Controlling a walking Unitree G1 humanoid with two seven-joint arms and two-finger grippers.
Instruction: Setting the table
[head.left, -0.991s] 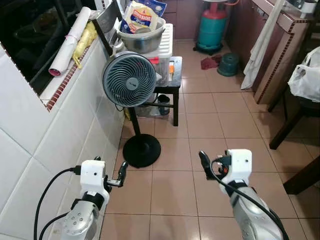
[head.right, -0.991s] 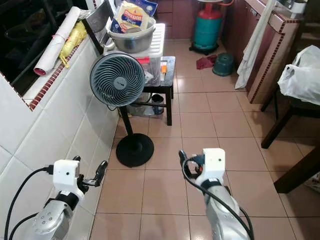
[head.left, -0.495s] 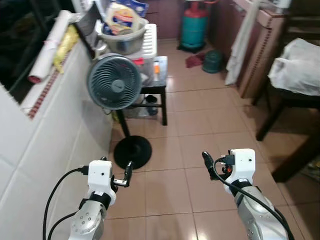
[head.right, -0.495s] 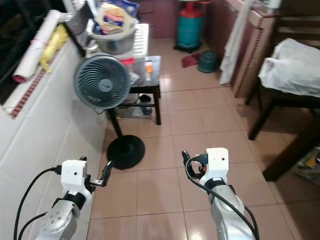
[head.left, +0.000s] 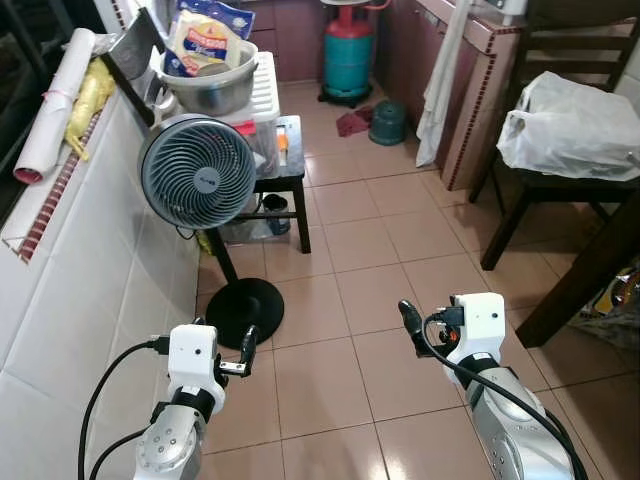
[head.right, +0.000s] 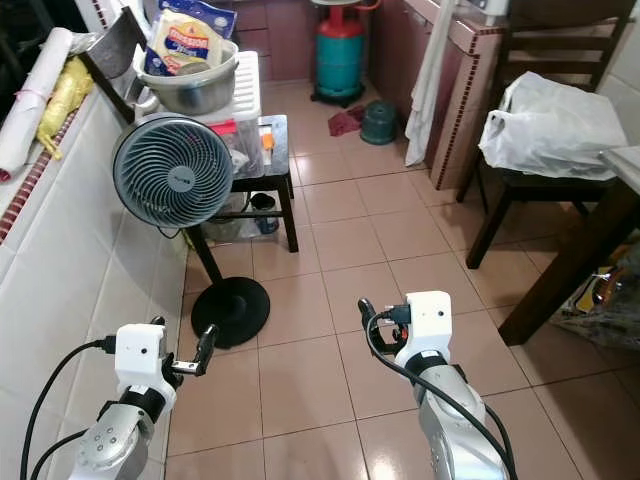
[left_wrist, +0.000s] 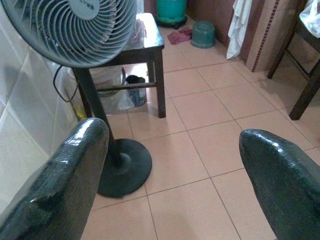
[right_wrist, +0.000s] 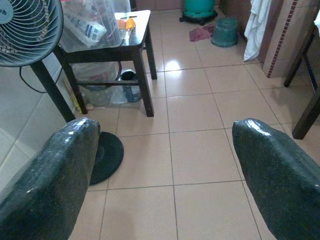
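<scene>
A white tiled half-wall (head.left: 90, 260) runs along the left edge, capped by a narrow brick-patterned ledge on which a rolled white sheet (head.left: 55, 100) and a yellow bundle (head.left: 88, 95) are laid. Against its foot a pedestal fan (head.left: 197, 173) is stood, its round grey ribbed grille carried on a thin black pole above a flat, round black base (head.left: 244, 311). Just behind the fan a small dark wooden stool (head.left: 285, 180) is seen, loaded with a white slatted plastic crate and a dull metal bowl (head.left: 212, 85) holding food packets.

The left gripper (head.left: 247, 350) is held low beside the wall, near the fan base; in its wrist view the two glossy black fingers (left_wrist: 65, 185) are spread wide with nothing between them. The right gripper (head.left: 410, 326) is held over bare floor, likewise wide open and empty, its fingers (right_wrist: 270, 170) well apart.

Between the fan and the furniture on the right an open stretch of smooth, shiny terracotta floor tile (head.left: 370, 250) is left. At the far end a teal gas cylinder (head.left: 348, 60) and a small green pot (head.left: 388, 122) are stood. On the right a white cloth (head.left: 438, 85) hangs down a tiled counter (head.left: 475, 90), a dark wooden chair (head.left: 545, 150) carries a crumpled white plastic bag (head.left: 570, 125), and the dark slanting leg of a table (head.left: 585, 270) marks the right edge.
</scene>
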